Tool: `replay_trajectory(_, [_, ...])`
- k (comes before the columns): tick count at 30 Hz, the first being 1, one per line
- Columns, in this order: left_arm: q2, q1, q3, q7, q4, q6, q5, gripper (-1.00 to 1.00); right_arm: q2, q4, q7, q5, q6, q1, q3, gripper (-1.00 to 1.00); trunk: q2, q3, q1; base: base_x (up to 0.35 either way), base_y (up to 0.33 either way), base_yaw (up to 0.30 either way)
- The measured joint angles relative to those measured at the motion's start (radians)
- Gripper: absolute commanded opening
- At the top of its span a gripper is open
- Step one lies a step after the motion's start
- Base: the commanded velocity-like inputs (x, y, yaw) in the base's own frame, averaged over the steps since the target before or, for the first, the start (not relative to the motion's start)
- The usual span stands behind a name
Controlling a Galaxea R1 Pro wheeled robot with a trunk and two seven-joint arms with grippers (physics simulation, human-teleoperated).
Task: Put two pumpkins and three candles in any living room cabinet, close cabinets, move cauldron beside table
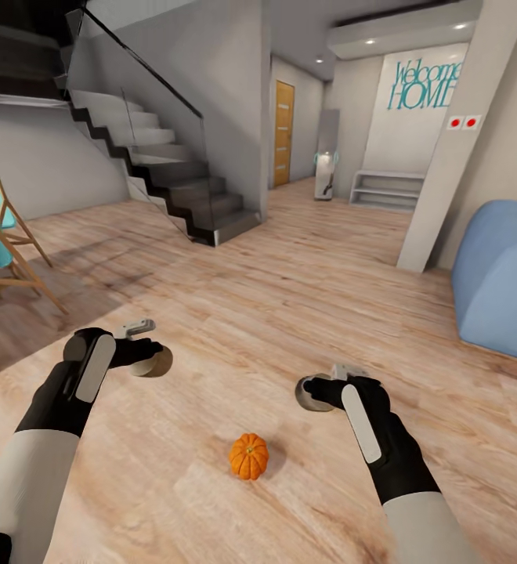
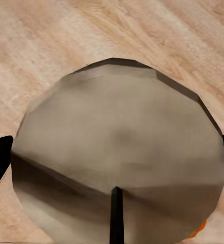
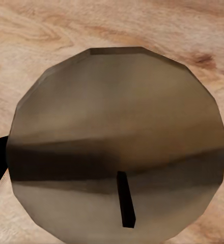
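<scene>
Left end effector grips a candle; right end effector grips another candle; pumpkin on floor; keep both clamps firm, carry level to cabinet.

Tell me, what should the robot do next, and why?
Probably carry on looking for the cabinet. Each gripper, left and right, already grips a candle, so neither can pick up the pumpkin on the floor.
</scene>
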State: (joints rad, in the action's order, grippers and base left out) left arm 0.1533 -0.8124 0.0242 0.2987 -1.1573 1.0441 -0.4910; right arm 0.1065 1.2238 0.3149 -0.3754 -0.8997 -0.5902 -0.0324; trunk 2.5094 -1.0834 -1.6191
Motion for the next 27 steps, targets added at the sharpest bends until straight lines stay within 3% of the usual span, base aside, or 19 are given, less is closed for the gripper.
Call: replay_trajectory(27, [0.0, 0.0, 0.005, -0.001, -0.003, 0.0, -0.002, -1.0, 0.001, -0.01, 0.001, 0.002, 0.004, 0.001, -0.006, -1.0, 0.0, 0.0, 0.0, 0.074, 0.011, 0.289])
